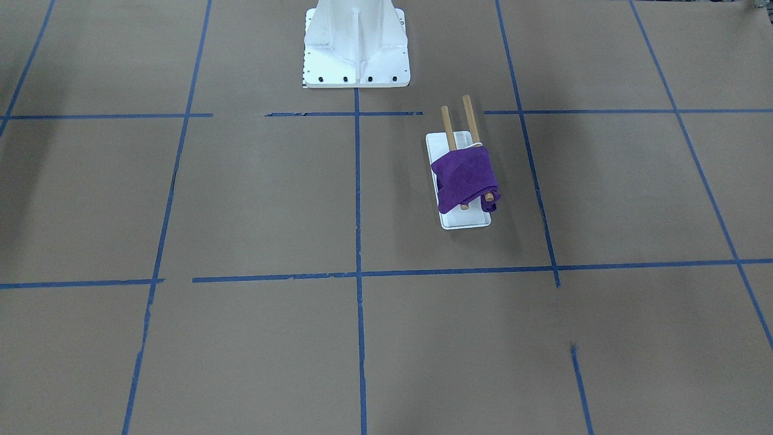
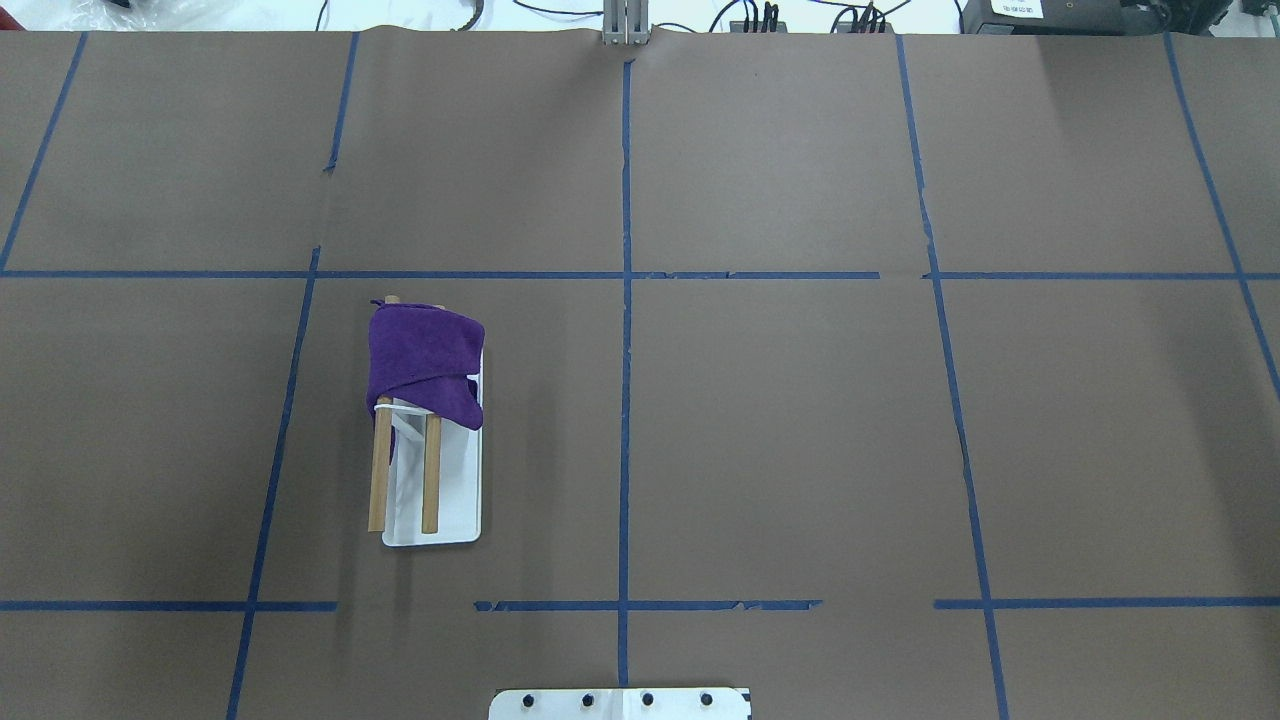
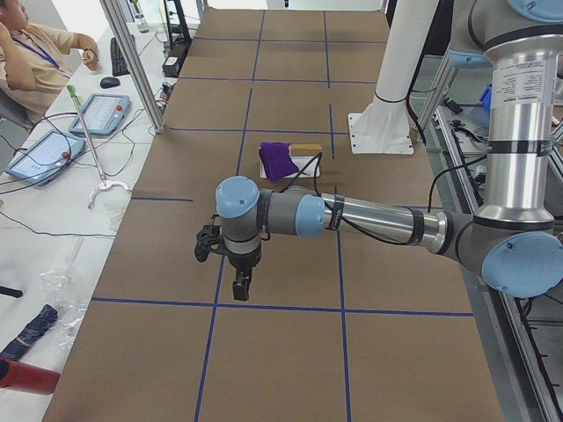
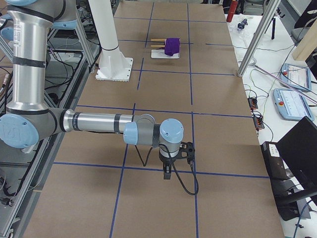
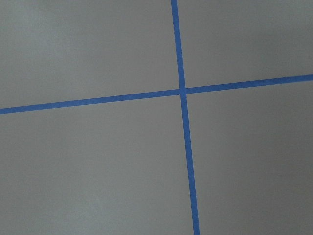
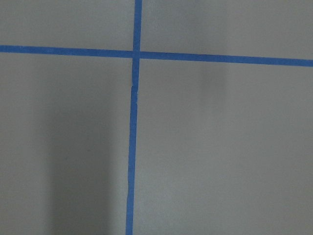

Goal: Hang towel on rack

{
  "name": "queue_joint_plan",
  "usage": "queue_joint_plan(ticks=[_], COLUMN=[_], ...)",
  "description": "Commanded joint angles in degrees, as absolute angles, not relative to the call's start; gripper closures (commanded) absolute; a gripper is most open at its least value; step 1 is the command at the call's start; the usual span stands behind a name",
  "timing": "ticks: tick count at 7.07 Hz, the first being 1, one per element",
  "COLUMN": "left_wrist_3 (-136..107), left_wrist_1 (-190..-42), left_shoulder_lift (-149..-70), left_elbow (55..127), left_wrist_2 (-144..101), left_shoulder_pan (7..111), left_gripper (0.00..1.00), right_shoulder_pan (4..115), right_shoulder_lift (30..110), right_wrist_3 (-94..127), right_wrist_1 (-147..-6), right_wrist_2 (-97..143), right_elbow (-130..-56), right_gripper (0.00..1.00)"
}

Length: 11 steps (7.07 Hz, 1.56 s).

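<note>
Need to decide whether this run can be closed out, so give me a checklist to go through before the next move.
1. Towel over both rods: ok. The purple towel drapes across both wooden rods.
2. Rack standing flat: ok. The rack sits level on its white base.
3. Towel hanging freely: cannot tell. One corner droops toward the base, and contact is unclear.
4. Arms away from the towel: ok. The left end effector and right end effector hang over bare table, far from the rack.
5. End effectors open: cannot tell, as they show in the side views only.
</note>
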<state>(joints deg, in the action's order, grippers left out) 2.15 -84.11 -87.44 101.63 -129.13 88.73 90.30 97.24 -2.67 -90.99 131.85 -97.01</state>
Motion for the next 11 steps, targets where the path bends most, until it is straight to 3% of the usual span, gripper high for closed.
queue_joint_plan(ticks=[1, 11], left_wrist_3=[2.46, 8.26], left_wrist_1=[-84.37, -85.78], left_shoulder_lift=[-85.79, -86.40], left_elbow=[102.56, 102.39], left_wrist_2=[-129.29, -132.45], left_shoulder_pan=[88.86, 88.77], left_gripper=[0.00, 0.00], right_shoulder_pan=[90.26, 90.26], right_shoulder_lift=[97.12, 97.03], right_wrist_3=[-2.55, -2.55], right_wrist_1=[-90.97, -90.79], right_wrist_2=[131.92, 132.19], right_elbow=[-97.12, -97.29], right_gripper=[0.00, 0.00])
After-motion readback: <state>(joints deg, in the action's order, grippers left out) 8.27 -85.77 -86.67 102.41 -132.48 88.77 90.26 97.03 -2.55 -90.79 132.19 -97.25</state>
